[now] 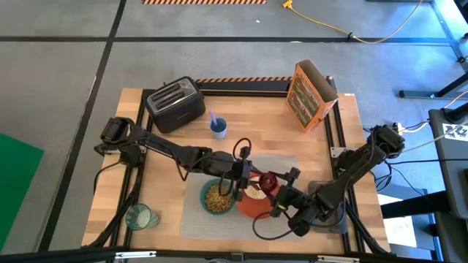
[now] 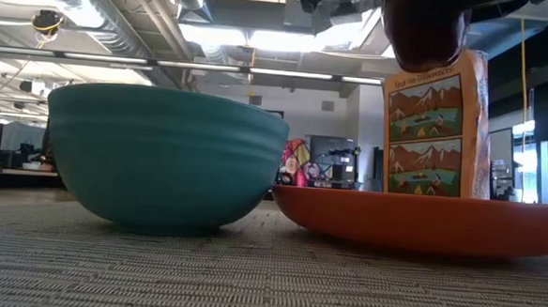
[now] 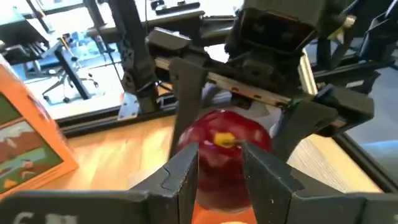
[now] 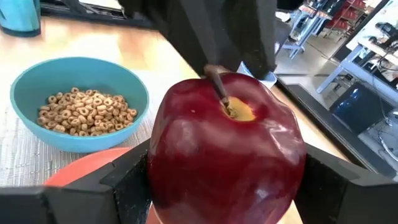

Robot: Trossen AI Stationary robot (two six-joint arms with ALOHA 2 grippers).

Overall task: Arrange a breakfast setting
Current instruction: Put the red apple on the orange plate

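While over the plate [image 4: 81,168], apple [image 4: 224,155] in right claw [image 4: 224,180].

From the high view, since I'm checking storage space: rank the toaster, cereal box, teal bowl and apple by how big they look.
1. Toaster and cereal box: look about alike, so no ranking between them.
2. Teal bowl.
3. Apple, smallest, partly hidden by the right gripper holding it.
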